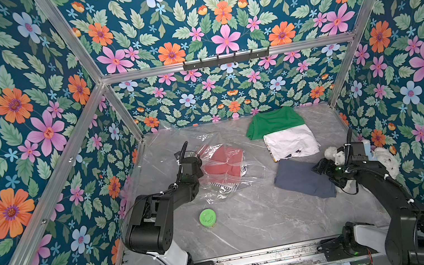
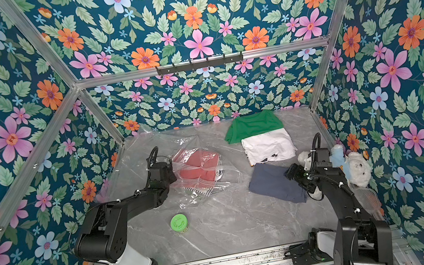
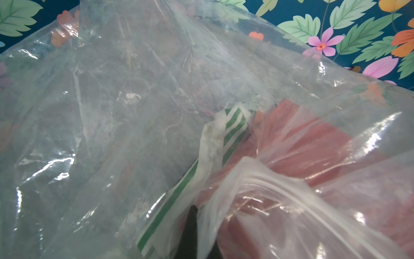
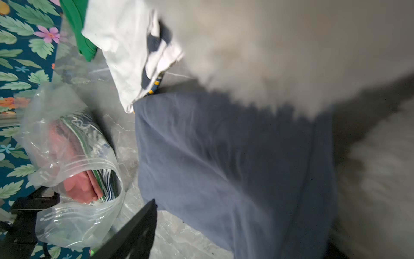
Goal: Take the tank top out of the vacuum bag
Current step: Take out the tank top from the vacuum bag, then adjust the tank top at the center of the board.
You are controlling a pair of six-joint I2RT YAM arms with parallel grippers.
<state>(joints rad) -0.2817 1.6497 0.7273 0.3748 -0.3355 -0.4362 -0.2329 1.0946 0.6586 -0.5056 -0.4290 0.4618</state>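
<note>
The vacuum bag (image 1: 253, 174) lies crumpled left of the table's middle, its zip mouth gaping toward the right arm. Inside it are a folded red garment (image 1: 223, 160) and a striped one (image 3: 233, 125). My left gripper (image 1: 202, 169) is shut on the vacuum bag's (image 3: 112, 112) mouth edge, with plastic pinched against its dark finger (image 3: 190, 224). A folded navy garment (image 1: 301, 179) lies outside the bag, under my right gripper (image 1: 321, 168). That gripper is open and holds nothing; one finger (image 4: 139, 224) shows beside the cloth (image 4: 224, 157). Which garment is the tank top I cannot tell.
A green shirt (image 1: 274, 122) and a white shirt (image 1: 290, 143) lie at the back right. A green round jar (image 1: 207, 217) stands in front of the bag. A white plush toy (image 1: 383, 159) sits against the right wall beside the right arm.
</note>
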